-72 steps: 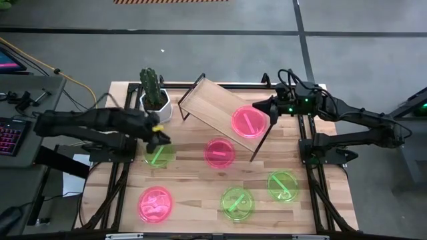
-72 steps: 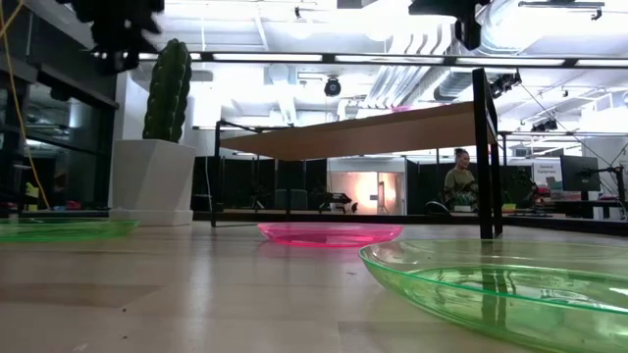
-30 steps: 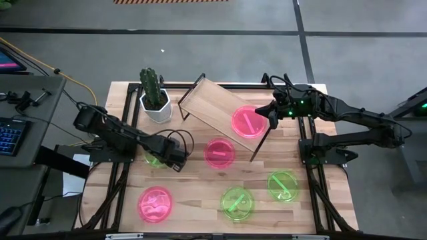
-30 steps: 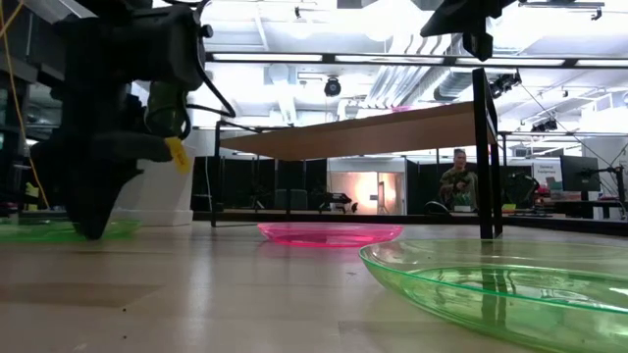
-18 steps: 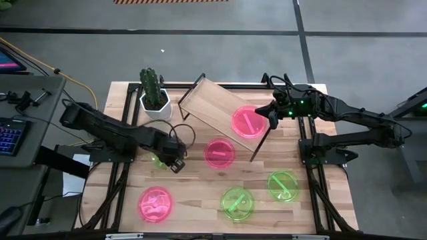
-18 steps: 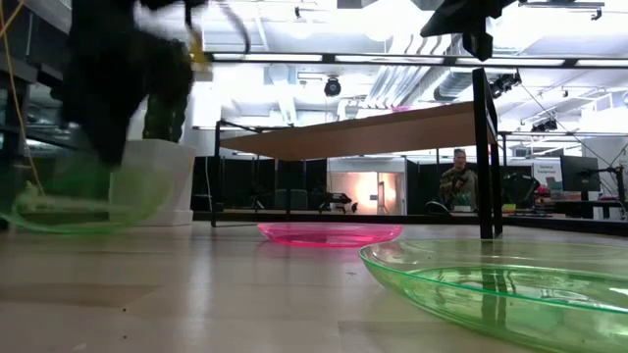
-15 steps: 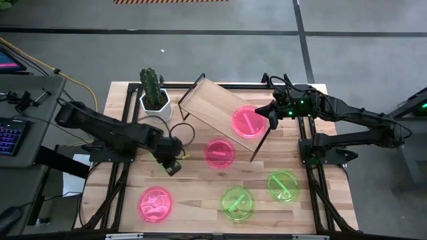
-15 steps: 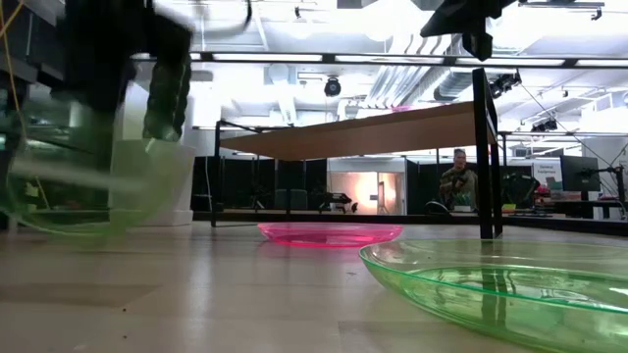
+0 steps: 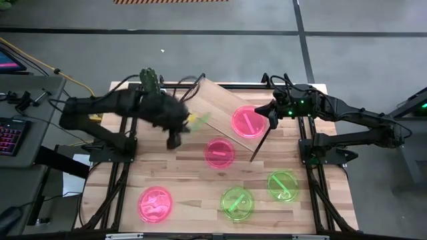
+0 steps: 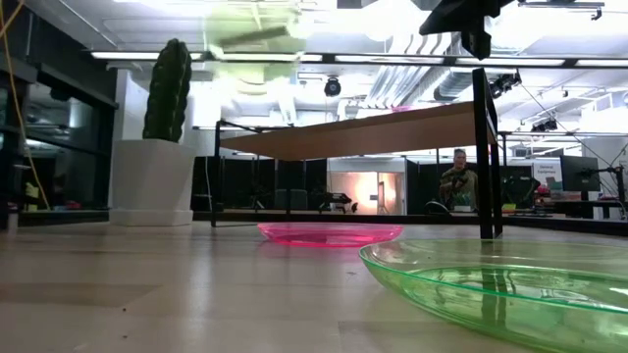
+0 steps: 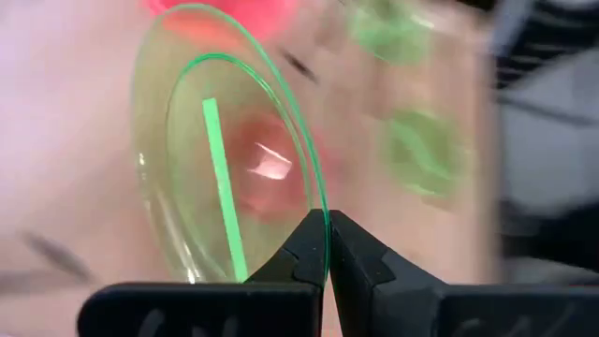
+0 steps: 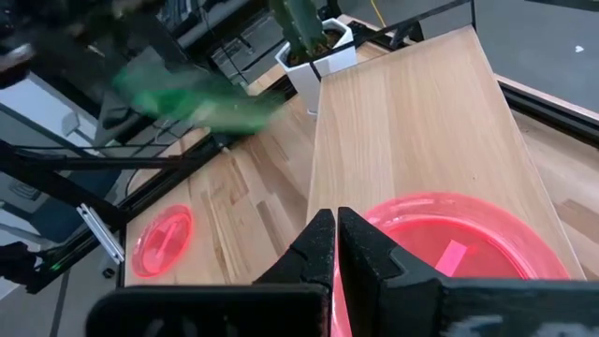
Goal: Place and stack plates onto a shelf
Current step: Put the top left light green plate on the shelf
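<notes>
My left gripper (image 9: 189, 123) is shut on a green plate (image 9: 199, 121), held in the air by the left end of the wooden shelf (image 9: 217, 105); the plate shows blurred high in the low view (image 10: 257, 41). A pink plate (image 9: 249, 122) lies on the shelf's right part. My right gripper (image 9: 270, 113) is shut over that plate's right rim. On the tabletop lie two pink plates (image 9: 219, 153) (image 9: 155, 203) and two green ones (image 9: 237, 203) (image 9: 283, 185). My left gripper pinches the green plate's rim (image 11: 322, 225) between its two fingers (image 11: 360, 267), at one spot on the edge. The plate (image 11: 225, 140) stands out beyond the fingertips, tipped on edge and lifted clear of table and shelf. My right gripper stands over the pink plate's rim (image 12: 374, 213); whether it touches I cannot tell.
A cactus in a white pot (image 9: 149, 79) stands at the far left, partly under my left arm. The shelf's black leg (image 10: 483, 157) stands near the right end. The nearest green plate (image 10: 500, 289) fills the low view's front right. A person (image 10: 457, 181) is in the room behind.
My left gripper has shut on the green plate that lay on the table near the cactus, lifted it clear and carried it up and toward the far edge, to the shelf's left end. The plate has tipped from flat to on edge.
</notes>
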Tool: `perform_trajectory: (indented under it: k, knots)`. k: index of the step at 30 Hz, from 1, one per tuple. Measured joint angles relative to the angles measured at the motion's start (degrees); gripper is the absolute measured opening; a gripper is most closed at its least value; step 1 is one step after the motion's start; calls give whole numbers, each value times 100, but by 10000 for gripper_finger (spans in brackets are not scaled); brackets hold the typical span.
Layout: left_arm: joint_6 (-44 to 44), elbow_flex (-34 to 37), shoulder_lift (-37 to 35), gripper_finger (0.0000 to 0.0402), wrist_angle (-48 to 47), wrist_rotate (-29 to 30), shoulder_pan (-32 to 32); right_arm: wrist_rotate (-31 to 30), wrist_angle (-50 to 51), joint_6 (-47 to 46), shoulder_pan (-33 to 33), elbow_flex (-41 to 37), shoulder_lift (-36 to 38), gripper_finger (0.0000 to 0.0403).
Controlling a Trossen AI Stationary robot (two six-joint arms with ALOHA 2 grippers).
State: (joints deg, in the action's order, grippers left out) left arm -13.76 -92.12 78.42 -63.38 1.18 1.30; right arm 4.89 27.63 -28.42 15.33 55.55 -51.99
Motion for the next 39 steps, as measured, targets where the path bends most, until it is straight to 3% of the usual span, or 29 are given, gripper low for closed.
perform_trajectory:
  k: [3, 7, 12, 23, 33, 39]
  knots:
    - [1262, -543, 531, 0, -118, 750, -303, 2, -116, 0, 0, 0, 0, 0]
    - [2703, -734, 1138, 0, 6, 1536, -567, -20, -272, 40, 0, 0, 0, 0]
    - [3607, -738, 1711, 0, -26, 2127, -700, -265, -394, 151, 0, 0, 0, 0]
    - [3599, -738, 2383, 0, -60, 2204, -745, -319, -609, 151, 2, 0, 0, 0]
    - [3295, -738, 2481, 8, -40, 2185, -749, -319, -609, 149, 2, 0, 0, 0]
    - [3236, -738, 2482, 34, 2, 2183, -801, -317, -609, 149, 2, 0, 0, 0]
